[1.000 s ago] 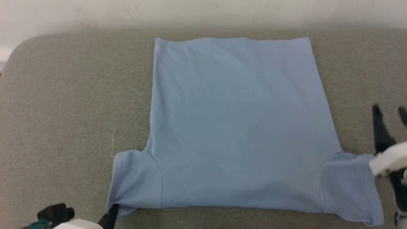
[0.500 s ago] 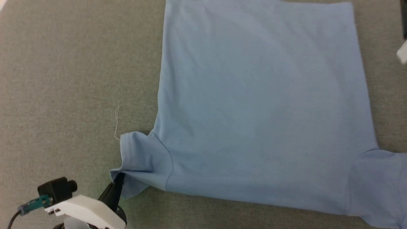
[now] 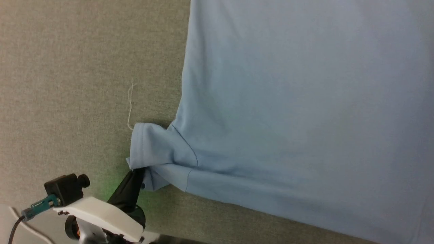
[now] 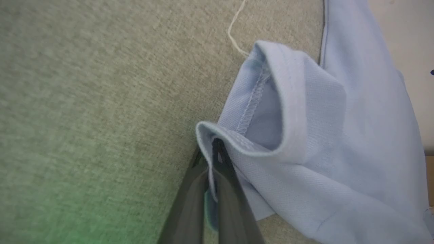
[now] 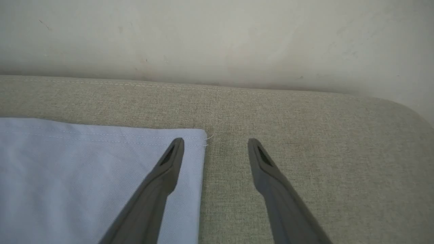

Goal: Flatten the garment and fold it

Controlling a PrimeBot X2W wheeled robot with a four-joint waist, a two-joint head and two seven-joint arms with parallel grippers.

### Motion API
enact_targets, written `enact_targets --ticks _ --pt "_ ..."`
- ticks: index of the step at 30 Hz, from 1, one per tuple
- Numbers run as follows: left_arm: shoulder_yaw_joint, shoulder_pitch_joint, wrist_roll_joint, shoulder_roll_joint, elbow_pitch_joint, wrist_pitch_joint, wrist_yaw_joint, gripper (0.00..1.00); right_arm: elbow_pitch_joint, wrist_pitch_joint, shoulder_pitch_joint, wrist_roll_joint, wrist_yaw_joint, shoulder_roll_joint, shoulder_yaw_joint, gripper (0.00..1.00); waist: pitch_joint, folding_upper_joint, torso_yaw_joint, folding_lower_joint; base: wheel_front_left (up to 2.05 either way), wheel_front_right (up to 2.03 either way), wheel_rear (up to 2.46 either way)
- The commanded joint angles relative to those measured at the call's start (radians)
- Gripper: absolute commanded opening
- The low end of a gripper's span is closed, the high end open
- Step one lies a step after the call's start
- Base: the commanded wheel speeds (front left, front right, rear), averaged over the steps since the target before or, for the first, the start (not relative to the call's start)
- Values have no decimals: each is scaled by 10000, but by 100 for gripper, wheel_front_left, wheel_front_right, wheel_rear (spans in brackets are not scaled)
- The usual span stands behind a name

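The garment (image 3: 288, 112), a light blue shirt, lies spread flat on a grey-green padded surface (image 3: 74, 84). At the lower left my left gripper (image 3: 138, 173) is shut on the hem of the near left sleeve (image 3: 149, 149), holding it low so the sleeve bunches. Up close, that gripper (image 4: 215, 149) pinches the folded cuff edge of the sleeve (image 4: 288, 112). Over the garment's far right hem corner (image 5: 190, 142) hangs my right gripper (image 5: 215, 144), open, one finger above the cloth and one beyond its side edge, holding nothing.
A loose white thread (image 3: 130, 105) lies on the padding beside the sleeve. A pale wall (image 5: 217, 37) rises just behind the surface's far seam, and the surface rounds off at its far right corner (image 5: 407, 112).
The head camera has dipped down and closer, so the whole scene shifted up. My left gripper has lowered the sleeve hem and drawn it inward, bunching the sleeve.
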Motion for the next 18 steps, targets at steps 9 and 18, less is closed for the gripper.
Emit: enact_targets --ticks 9,18 --pt "-176 -285 44 -131 294 -8 35 0 -300 1793 -316 -552 -9 -58 -491 100 1227 0 803 0 0 0 0" --pt "-182 -303 97 -127 364 -26 157 0 -1088 1936 158 -984 -9 270 -1134 0 936 0 719 0 0 0 0"
